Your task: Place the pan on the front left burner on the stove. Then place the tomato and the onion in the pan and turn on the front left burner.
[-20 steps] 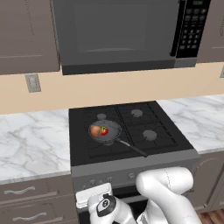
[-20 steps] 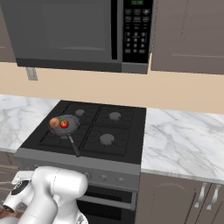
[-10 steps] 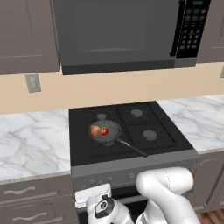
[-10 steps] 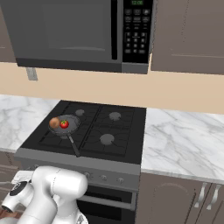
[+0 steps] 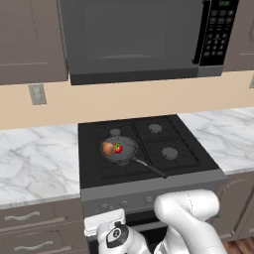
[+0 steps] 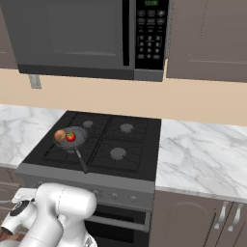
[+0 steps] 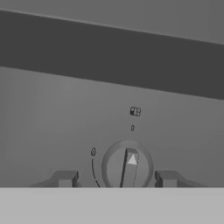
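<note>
The dark pan (image 5: 125,155) (image 6: 77,142) sits on the stove (image 5: 191,166) (image 6: 142,147) and covers the front left burner, its handle (image 5: 151,169) pointing toward the front edge. Inside the pan lie the red tomato (image 5: 118,148) (image 6: 71,137) and, beside it, the brown onion (image 5: 108,148) (image 6: 60,135). My hand is low in front of the stove's grey panel. In the hand view my gripper (image 7: 116,178) is open, and its fingertips (image 7: 65,177) straddle a round knob (image 7: 127,168) with a gap on each side. The knob's pointer stands nearly upright.
A dark microwave (image 5: 134,39) (image 6: 87,36) hangs above the stove. Marble counters (image 5: 34,163) (image 6: 202,154) flank it on both sides. Three grey burner caps, one of them (image 5: 169,153), stand bare. Drawers with handles (image 5: 22,217) sit under the left counter.
</note>
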